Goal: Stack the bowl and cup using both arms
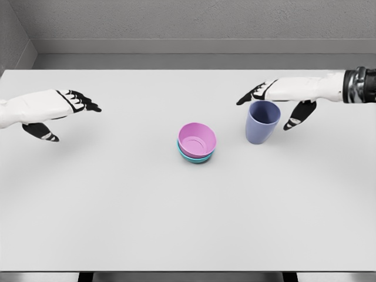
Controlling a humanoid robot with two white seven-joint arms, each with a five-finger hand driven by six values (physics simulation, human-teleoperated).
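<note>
Standing upright, mouth up, the blue cup (262, 122) sits under the open right hand (281, 97); left hand (50, 110) open.

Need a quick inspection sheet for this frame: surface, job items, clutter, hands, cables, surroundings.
Surface: white table, flat, bare apart from the job's things.
Job's things: pink bowl nested in a teal bowl near the table's middle; blue-purple cup upright to their right, apart from them, not stacked.
Clutter: nothing seen.
Hands: left hand at the left edge, fingers spread, holding nothing, far from the bowls. Right hand over the cup's far side, fingers and thumb spread either side of the rim; contact cannot be told, no closed grasp seen.
Cables: nothing seen.
Surroundings: grey wall behind the table; dark supports under the near edge.
</note>
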